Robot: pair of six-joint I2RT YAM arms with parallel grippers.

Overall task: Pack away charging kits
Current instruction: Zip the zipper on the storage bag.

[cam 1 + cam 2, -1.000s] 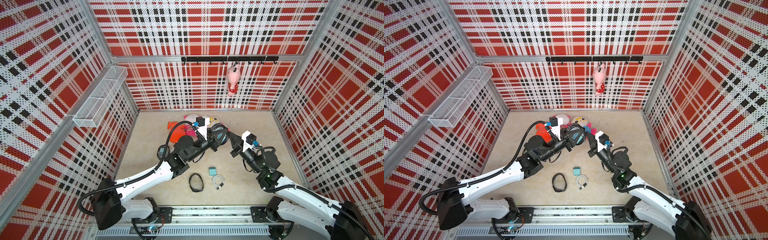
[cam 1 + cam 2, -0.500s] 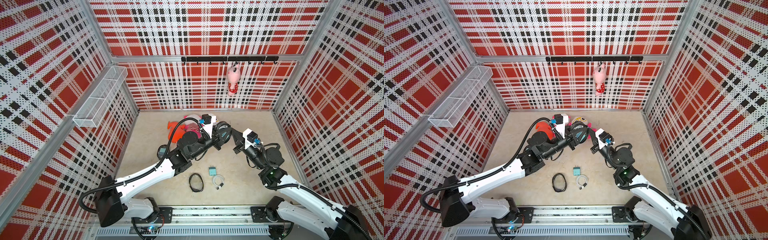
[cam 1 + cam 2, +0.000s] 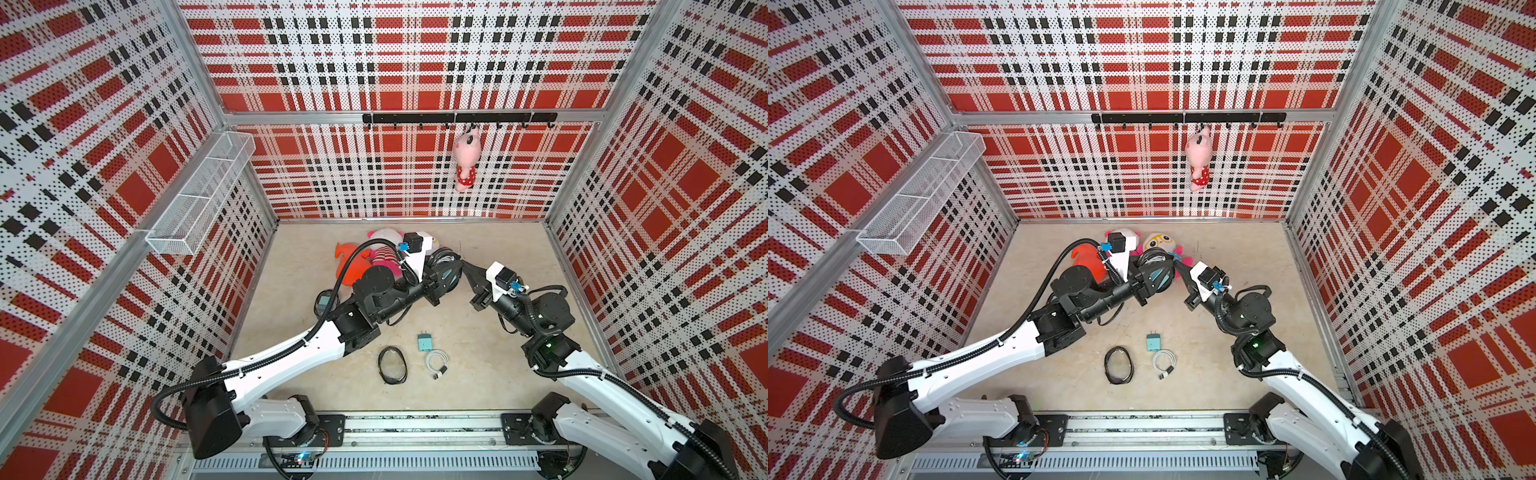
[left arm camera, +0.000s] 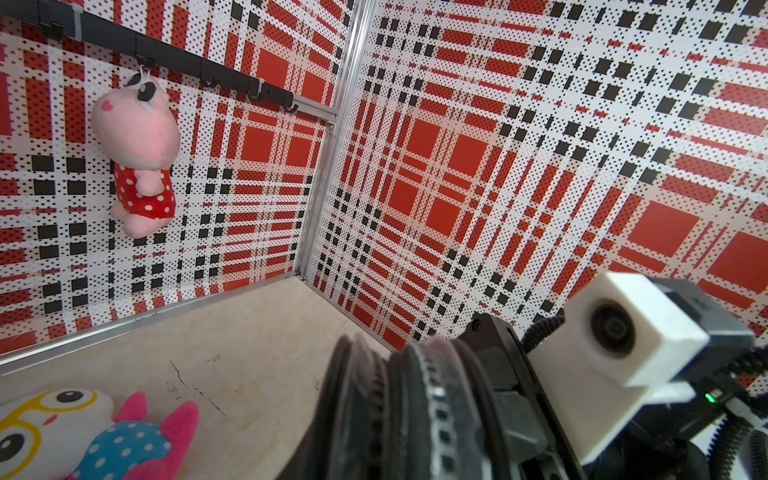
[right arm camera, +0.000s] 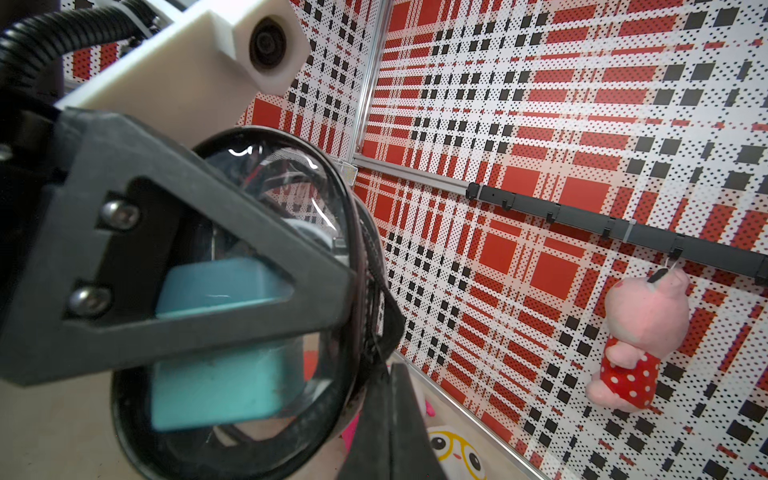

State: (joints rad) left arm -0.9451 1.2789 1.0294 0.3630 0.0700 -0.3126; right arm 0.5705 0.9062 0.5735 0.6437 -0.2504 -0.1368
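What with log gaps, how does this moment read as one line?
left pincer: holding case; right pincer: shut at case rim; plug, cable: on floor
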